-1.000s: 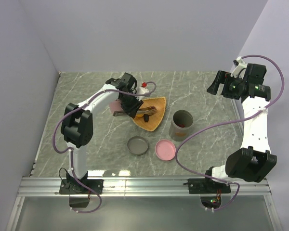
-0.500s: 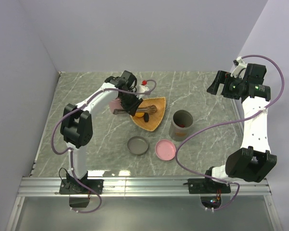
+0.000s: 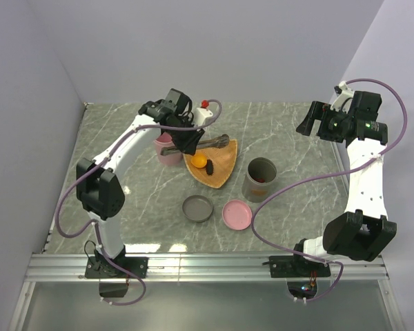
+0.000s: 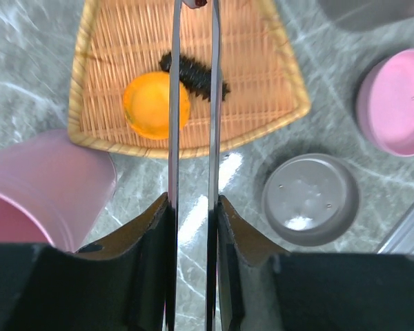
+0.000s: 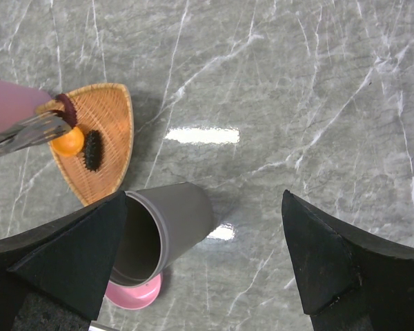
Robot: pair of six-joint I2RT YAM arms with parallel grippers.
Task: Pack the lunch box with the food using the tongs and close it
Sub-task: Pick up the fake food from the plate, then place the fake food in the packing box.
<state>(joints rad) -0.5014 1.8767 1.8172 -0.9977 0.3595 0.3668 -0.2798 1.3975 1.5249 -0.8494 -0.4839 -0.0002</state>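
My left gripper (image 4: 193,203) is shut on the tongs (image 4: 174,103), whose two thin arms run up the left wrist view over the orange woven plate (image 4: 262,103). The tong tips pinch a dark red piece of food (image 5: 67,109) above the plate. An orange ball (image 4: 155,105) and a dark brown piece (image 4: 196,74) lie on the plate. The lunch box, a grey cylinder (image 3: 262,178), stands open to the right of the plate (image 3: 217,172). In the top view the left gripper (image 3: 185,138) hangs over the plate's back left corner. My right gripper (image 3: 307,123) is open and high at the back right, holding nothing.
A grey lid (image 3: 197,208) and a pink lid (image 3: 237,214) lie in front of the plate. A pink cup (image 3: 167,152) stands just left of the plate, under the left arm. The side walls close in the table at left and right.
The left arm has risen and drawn back, lifting the tongs off the plate with the dark red piece in their tips. The orange ball now shows uncovered. The right arm has not moved.
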